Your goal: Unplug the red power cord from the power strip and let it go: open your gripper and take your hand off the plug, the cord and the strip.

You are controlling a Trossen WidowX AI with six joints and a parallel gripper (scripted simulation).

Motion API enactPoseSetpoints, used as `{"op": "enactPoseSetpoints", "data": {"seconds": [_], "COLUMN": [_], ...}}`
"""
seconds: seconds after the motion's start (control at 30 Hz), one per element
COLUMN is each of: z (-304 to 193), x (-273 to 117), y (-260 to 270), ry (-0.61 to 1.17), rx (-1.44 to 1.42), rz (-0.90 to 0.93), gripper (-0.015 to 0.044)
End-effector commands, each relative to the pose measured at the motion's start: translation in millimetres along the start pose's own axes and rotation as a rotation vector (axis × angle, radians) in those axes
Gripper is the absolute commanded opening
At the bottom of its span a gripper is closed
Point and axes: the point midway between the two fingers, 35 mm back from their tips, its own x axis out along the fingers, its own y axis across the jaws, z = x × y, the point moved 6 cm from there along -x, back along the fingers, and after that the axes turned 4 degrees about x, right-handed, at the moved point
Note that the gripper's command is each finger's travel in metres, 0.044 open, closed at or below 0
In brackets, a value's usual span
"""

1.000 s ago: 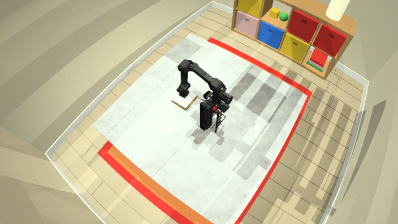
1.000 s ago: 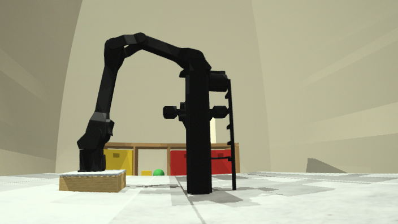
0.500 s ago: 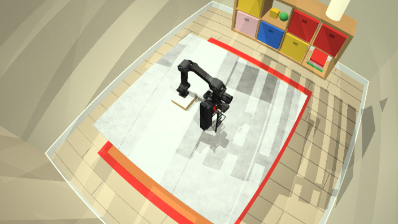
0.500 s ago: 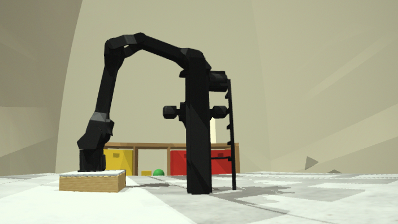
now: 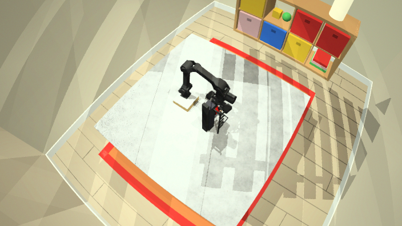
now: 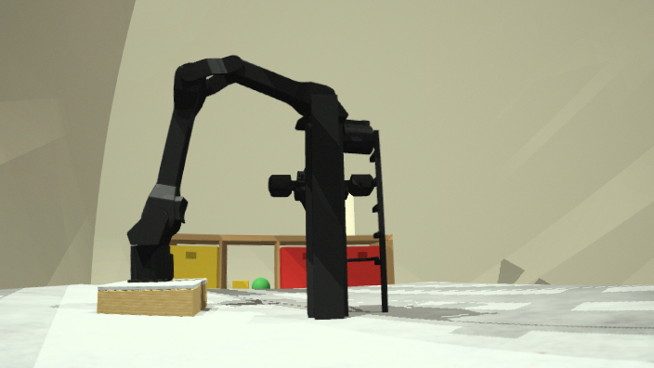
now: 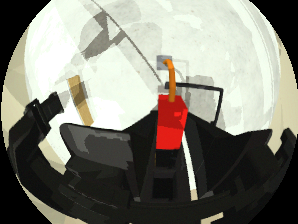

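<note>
The red plug (image 5: 217,109) (image 7: 171,125) is between my fingers; an orange cord (image 7: 172,82) runs from its far end towards a small grey piece in the wrist view. My gripper (image 7: 170,115) is shut on the red plug, with dark finger surfaces close on both its sides. A tall black upright block (image 5: 208,120) (image 6: 325,209), which may be the power strip, stands right beside the gripper and hides the fingers in the exterior view. Whether the plug's prongs are in a socket cannot be told.
A thin black upright frame (image 5: 218,125) (image 6: 383,232) stands beside the block; part of it shows beyond the plug in the wrist view. The arm's base stands on a low wooden block (image 5: 183,108) (image 6: 144,302). A shelf with coloured boxes (image 5: 273,35) is at the back.
</note>
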Motion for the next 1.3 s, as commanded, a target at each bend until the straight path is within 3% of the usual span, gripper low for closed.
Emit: {"op": "enactPoseSetpoints", "data": {"seconds": [0.0,0.73,0.77,0.93,1.27], "z": [25,60,38,38,38], "x": [-2,-6,-2,-2,-5], "y": [2,10,6,6,6], "ry": [-0.059,-0.061,-0.043,-0.043,-0.046], "rx": [-0.030,-0.033,0.011,0.011,0.001], "rz": [0.002,0.003,0.010,0.010,0.008], "gripper": [0.0000,0.0000,0.0026,0.0157,0.0160]}}
